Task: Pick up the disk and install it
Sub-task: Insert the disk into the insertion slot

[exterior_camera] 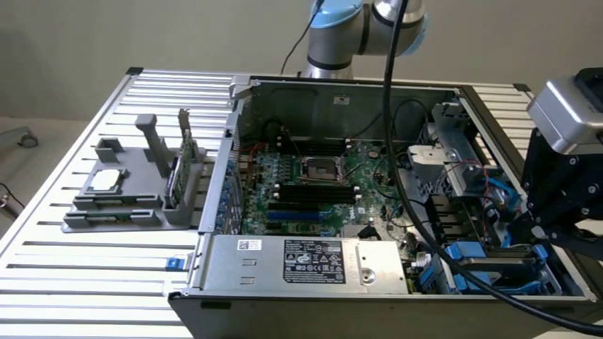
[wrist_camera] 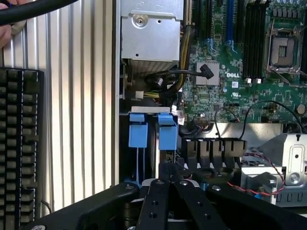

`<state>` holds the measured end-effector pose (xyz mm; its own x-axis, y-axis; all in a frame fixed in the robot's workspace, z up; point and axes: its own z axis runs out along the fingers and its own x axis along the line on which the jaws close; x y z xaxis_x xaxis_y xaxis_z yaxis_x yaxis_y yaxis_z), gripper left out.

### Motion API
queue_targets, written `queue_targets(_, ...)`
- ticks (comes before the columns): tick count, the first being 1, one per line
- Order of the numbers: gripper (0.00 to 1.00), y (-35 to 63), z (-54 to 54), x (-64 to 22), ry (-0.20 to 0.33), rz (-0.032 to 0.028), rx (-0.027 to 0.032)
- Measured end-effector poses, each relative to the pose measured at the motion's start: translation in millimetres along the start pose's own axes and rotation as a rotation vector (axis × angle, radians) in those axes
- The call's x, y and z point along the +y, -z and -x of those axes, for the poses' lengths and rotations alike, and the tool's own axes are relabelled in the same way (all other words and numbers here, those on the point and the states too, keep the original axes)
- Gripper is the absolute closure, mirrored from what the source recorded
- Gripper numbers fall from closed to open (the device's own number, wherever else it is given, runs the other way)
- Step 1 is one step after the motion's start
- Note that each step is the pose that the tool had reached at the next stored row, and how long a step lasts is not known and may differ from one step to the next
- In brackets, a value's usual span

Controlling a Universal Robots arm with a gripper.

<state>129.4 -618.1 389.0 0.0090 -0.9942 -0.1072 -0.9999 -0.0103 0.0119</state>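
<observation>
Slatted aluminium table [exterior_camera: 85, 272], open computer case [exterior_camera: 243, 99]: my gripper [wrist_camera: 168, 168] works the drive-bay corner.
Its fingers are drawn fully together right at a blue tab of the disk [wrist_camera: 167, 136], which stands edge-on in the bay beside the power supply [wrist_camera: 151, 33]. Whether they actually pinch the carrier I cannot tell. I judge a sound grasp needs the tips square on that tab, clear of the red-and-black wires [wrist_camera: 261, 165] nearby, with no twist.

Disk [wrist_camera: 167, 136] mostly sunk out of sight; blue tabs [wrist_camera: 139, 136] probably its carrier. Keyboard [wrist_camera: 19, 143] cut by picture edge. Power-supply label [exterior_camera: 314, 260] print too small to read.
</observation>
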Motion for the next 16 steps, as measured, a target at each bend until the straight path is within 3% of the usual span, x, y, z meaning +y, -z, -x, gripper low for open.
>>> queue_targets(16, 0.89, -28.7, -3.1, -3.8, 0.014, 0.0015, 0.0003)
